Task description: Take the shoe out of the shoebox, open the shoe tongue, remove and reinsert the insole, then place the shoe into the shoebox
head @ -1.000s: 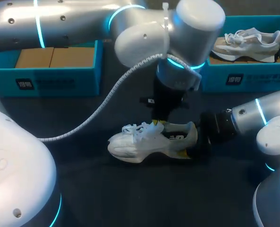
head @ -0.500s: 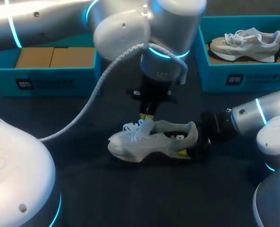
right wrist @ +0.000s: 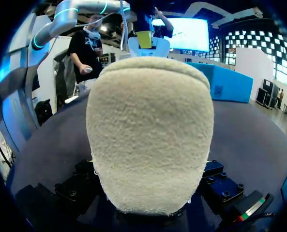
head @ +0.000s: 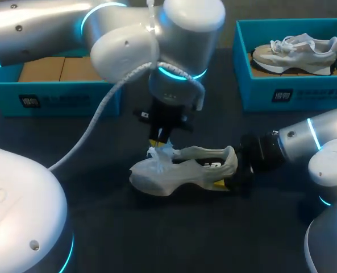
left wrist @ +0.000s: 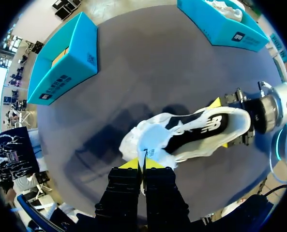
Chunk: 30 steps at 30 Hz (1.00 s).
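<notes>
A white sneaker (head: 179, 170) lies on its sole on the dark desk (head: 157, 233), toe toward the left arm's side, outside both blue shoeboxes. The left arm (head: 157, 45) hangs over the lace area. The left wrist view shows the left jaws drawn almost together, yellow tips (left wrist: 128, 163) pinching white material at the shoe's front. The right jaws grip the heel from both sides. The head view shows only one yellow tip (head: 219, 183) under the heel, and the right wrist view is filled by the fuzzy heel. The right shoebox (head: 282, 94) holds a beige sneaker (head: 296, 51); the left shoebox (head: 60, 102) holds cardboard (head: 60, 68).
</notes>
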Tool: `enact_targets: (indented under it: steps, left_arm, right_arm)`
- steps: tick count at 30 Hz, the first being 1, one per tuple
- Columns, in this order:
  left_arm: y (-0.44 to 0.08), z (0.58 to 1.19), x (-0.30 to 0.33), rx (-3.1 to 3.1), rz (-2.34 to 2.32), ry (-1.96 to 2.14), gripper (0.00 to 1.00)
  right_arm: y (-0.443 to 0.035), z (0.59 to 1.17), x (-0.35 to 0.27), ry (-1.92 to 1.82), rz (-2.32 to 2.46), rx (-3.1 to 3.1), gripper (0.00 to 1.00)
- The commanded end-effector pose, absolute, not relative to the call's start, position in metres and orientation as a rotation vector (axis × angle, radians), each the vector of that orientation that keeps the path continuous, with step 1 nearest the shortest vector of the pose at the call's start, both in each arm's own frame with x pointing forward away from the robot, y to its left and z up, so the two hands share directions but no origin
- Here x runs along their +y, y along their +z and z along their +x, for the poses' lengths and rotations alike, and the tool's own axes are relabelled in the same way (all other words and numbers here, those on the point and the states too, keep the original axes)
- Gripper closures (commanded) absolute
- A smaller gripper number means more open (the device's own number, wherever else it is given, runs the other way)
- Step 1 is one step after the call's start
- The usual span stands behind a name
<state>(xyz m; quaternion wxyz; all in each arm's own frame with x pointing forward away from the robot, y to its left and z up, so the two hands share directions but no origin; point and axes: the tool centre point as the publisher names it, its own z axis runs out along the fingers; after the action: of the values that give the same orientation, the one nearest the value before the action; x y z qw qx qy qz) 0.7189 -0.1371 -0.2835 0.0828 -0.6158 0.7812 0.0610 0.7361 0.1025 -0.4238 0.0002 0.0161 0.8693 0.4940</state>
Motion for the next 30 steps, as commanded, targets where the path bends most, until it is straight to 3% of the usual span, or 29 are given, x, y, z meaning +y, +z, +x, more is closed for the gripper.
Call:
enact_targets:
  steps: [1,23,26,30]
  left_arm:
    - [-0.291,0.717,-0.119,2.363,-1.851,0.137,1.0]
    - [-0.354,0.73,-0.076,2.264,-1.769,0.255,1.0]
    - [-0.361,0.731,-0.074,2.258,-1.764,0.262,0.91]
    - [-0.367,0.73,-0.075,2.254,-1.753,0.268,0.7]
  right_arm:
    - [-0.424,0.737,0.103,1.545,0.052,2.735,1.0]
    - [-0.424,0.737,0.103,1.545,0.052,2.735,1.0]
    - [-0.424,0.737,0.103,1.545,0.052,2.735,1.0]
    - [-0.424,0.737,0.103,1.545,0.052,2.735,1.0]
